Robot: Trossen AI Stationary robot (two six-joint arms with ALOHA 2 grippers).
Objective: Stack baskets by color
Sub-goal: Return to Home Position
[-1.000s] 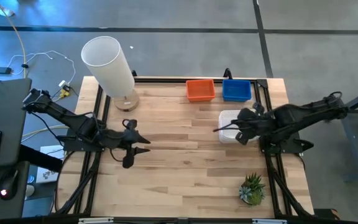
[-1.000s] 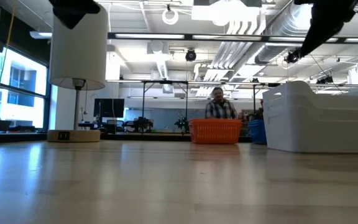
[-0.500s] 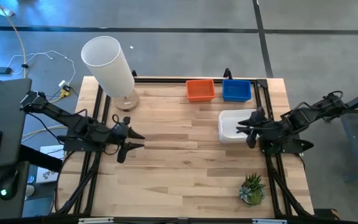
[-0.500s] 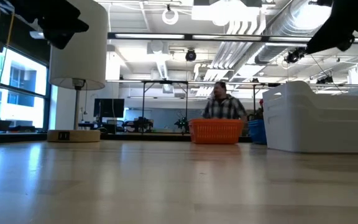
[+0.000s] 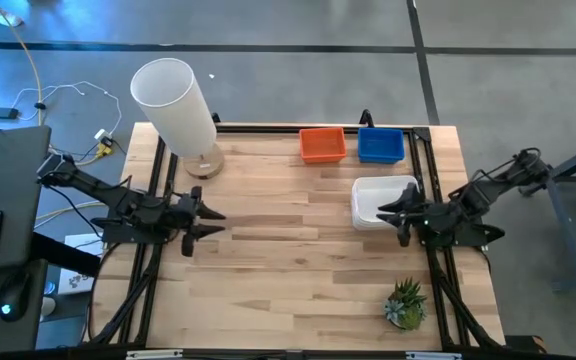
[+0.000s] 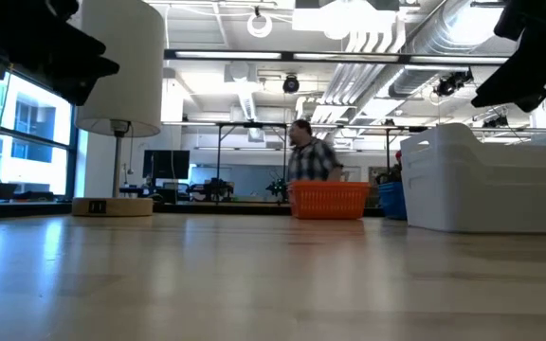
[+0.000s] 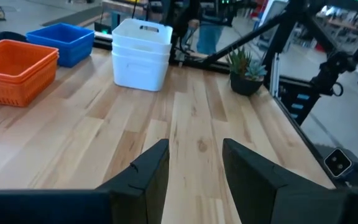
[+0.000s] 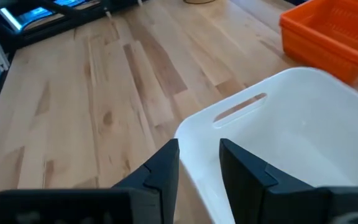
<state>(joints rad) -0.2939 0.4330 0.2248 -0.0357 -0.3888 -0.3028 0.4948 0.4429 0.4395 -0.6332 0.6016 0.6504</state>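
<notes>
Overhead layout, with 12 o'clock at the far edge. At 12 to 1 o'clock on the wooden surface (image 5: 288,250), a stack of orange baskets (image 5: 323,145). Just beside it toward 3 o'clock, a stack of blue baskets (image 5: 381,145), the two side by side and close to the far rail. Nearer in, at about 2 o'clock, a stack of white baskets (image 5: 373,195), set apart from both coloured stacks. In the left wrist view, white rims nested one over another, orange rims likewise layered.

Left gripper (image 5: 206,220) at 9 o'clock, above the surface near its edge and aimed toward 3 o'clock. Fingers spread, bare wood visible in the gap, nothing held.

Right gripper (image 5: 390,218) at 3 o'clock, aimed toward 9 o'clock, over the 4 o'clock corner of the white stack. Raised clear of that stack in the low view, not touching it. Fingers parted by a narrow gap, empty, with the top white rim and its slot handle just beyond them in the right wrist view.

Tall white cylinder lamp (image 5: 173,100) at 11 o'clock, tilted in the overhead view, base on the wood. Small potted plant (image 5: 405,303) at 5 o'clock, well apart from every stack.

In the low view, a person (image 6: 311,161) in a plaid shirt out in the room, behind the orange stack.
</notes>
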